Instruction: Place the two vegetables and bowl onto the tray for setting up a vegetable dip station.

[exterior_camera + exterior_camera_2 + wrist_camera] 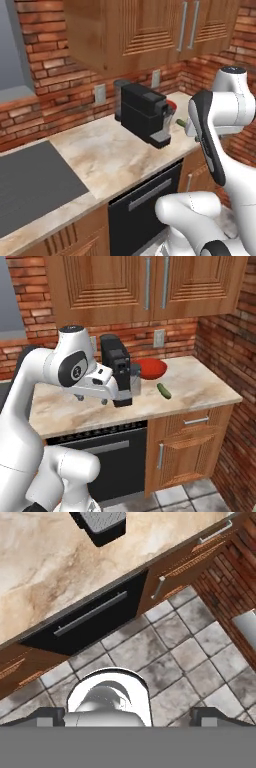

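A glossy red bowl [151,368] sits on the marble counter [200,388] just right of the black coffee machine [116,363]. Only its rim [171,105] peeks out behind the machine in the left base view. A slender dark green cucumber [164,390] lies in front of the bowl, a bit of it [181,121] showing beside my forearm. My gripper [92,399] hangs open and empty at the counter's front edge, left of the coffee machine, fingers pointing down. In the hand view its tips [129,715] stand wide apart over the tiled floor. The tray is out of view.
A dark cooktop [30,185] lies at the counter's left end. Below the counter are a black dishwasher [112,453] and a wooden cabinet with a drawer [192,448]. Wall cabinets [150,286] hang above. A brick wall closes the right side.
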